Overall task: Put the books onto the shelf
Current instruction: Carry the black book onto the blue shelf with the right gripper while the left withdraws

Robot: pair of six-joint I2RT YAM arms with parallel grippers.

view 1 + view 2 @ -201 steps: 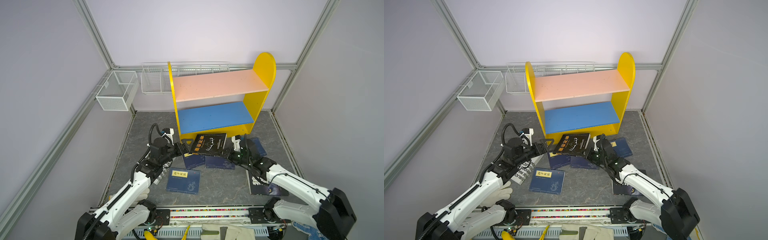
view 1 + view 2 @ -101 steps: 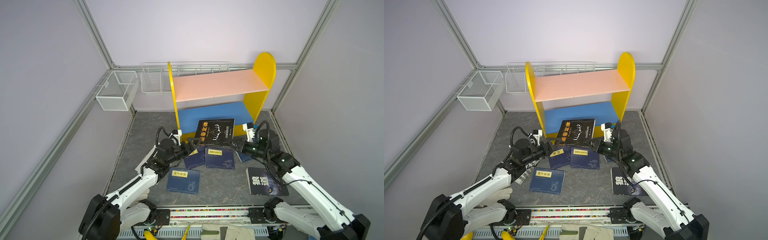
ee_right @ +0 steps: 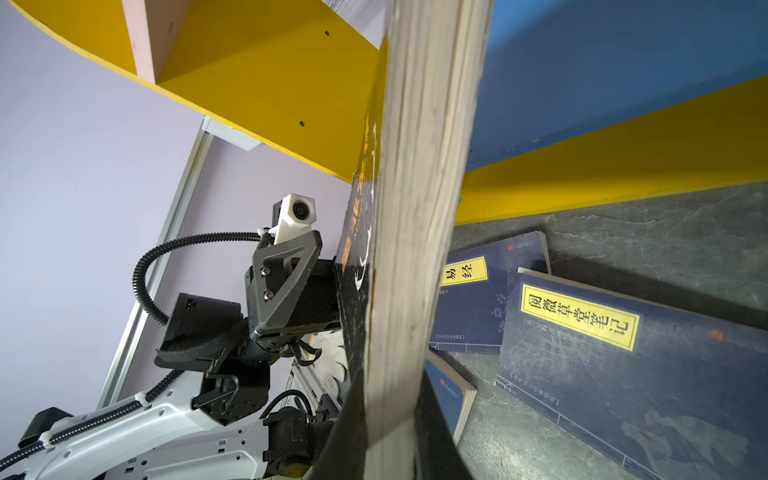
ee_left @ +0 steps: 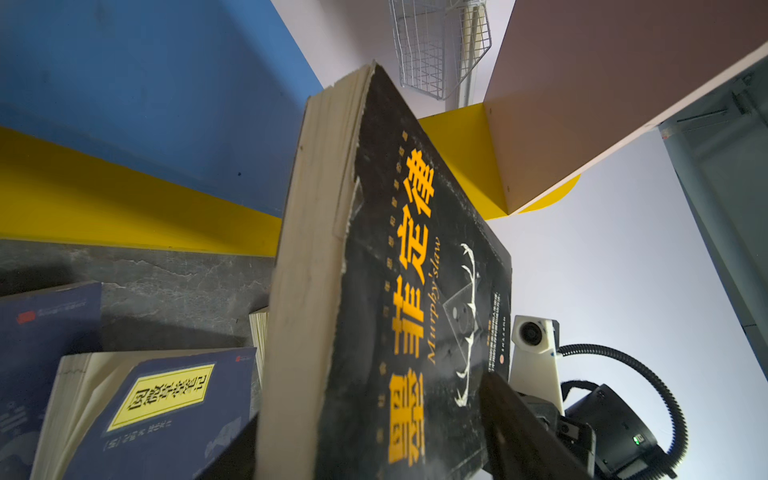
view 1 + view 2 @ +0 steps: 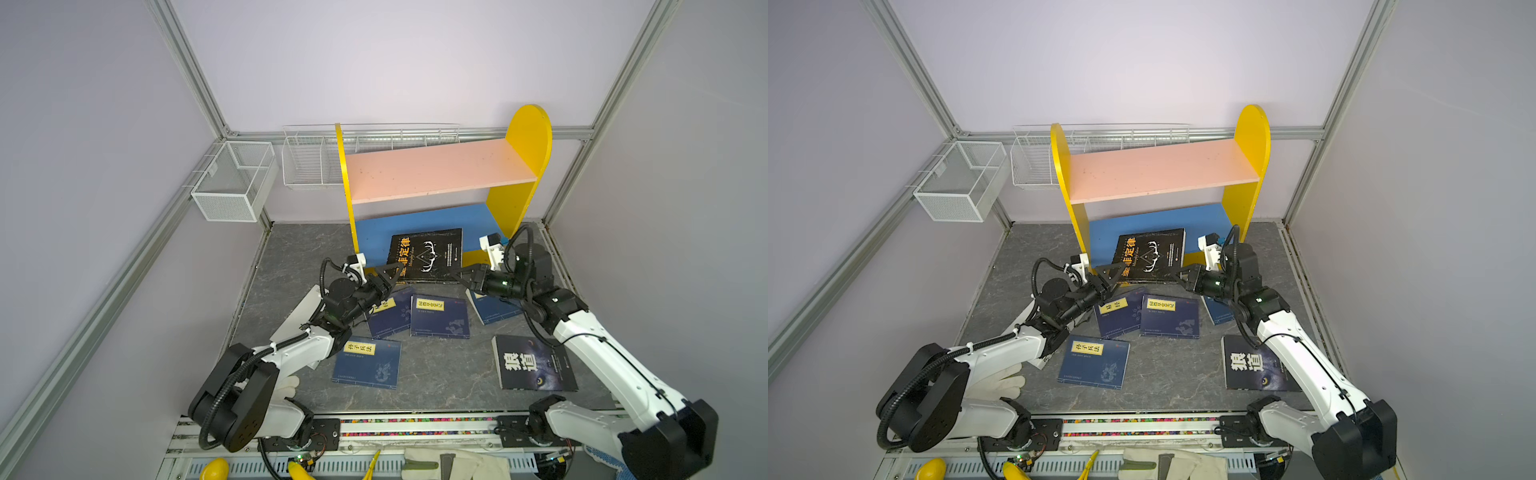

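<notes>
The shelf (image 5: pixel 440 174) stands at the back by the wall. The black book (image 5: pixel 428 253) with orange words is held up on its edge, just in front of the blue bottom board (image 5: pixel 386 232), between the two grippers. The dark wolf-eye book (image 5: pixel 534 365) and four navy books (image 5: pixel 440 318) lie flat on the grey floor (image 5: pixel 436 382). The right gripper (image 5: pixel 459 276) pinches the black book's bottom right corner tight. The left gripper (image 5: pixel 388 274) has its jaws on both sides of the bottom left corner, but I cannot tell if they squeeze it.
</notes>
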